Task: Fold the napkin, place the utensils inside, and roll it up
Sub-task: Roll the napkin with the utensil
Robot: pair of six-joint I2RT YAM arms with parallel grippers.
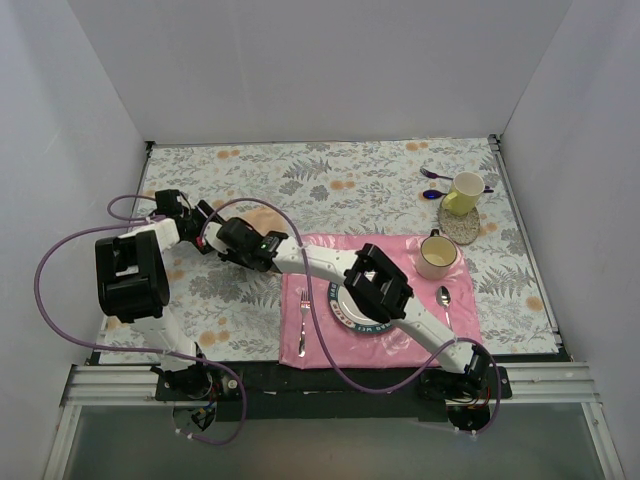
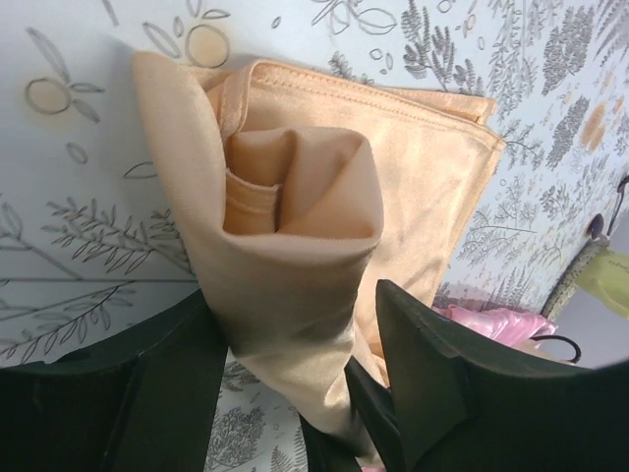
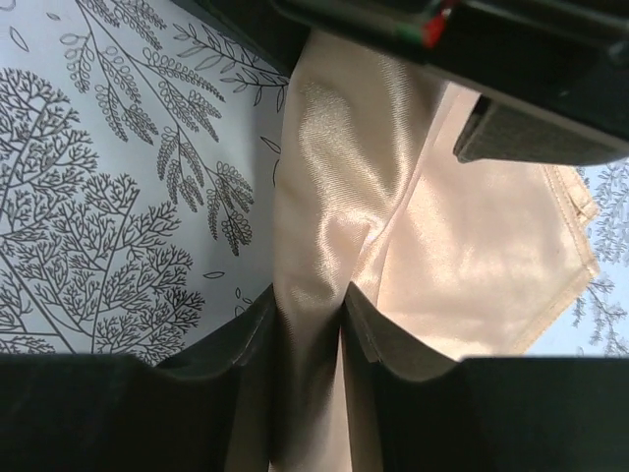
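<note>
While both arms meet over the left part of the floral table [image 1: 350, 170], the napkin [image 2: 295, 226] sits between them as a loose, open-ended tube. Its flat folded remainder lies on the tabletop behind.

Left gripper [image 2: 295, 295]: jaws set wide, straddling the tube. Cloth touches one finger; contact at the other is unclear, so whether it grips cannot be told.

Right gripper [image 3: 307, 329]: jaws narrow, pinched on a raised ridge of the satin.

Utensils: none visible in the tube's mouth or beside it; whether any lie inside cannot be told.

Pink placemat [image 1: 400, 250]: just beside, to the right.

Risks, as judged:
- The right pinch takes only an outer ridge, so a pull could peel that layer and unwind the tube instead of carrying it.
- The satin looks slick, and a light pinch may slip.
- If the left jaws release before the right hold is sure, the tube likely springs open.
- Any tilt toward the open end could let cutlery slide out.
- The claws work very close together, so a small misstep risks a knock.
</note>
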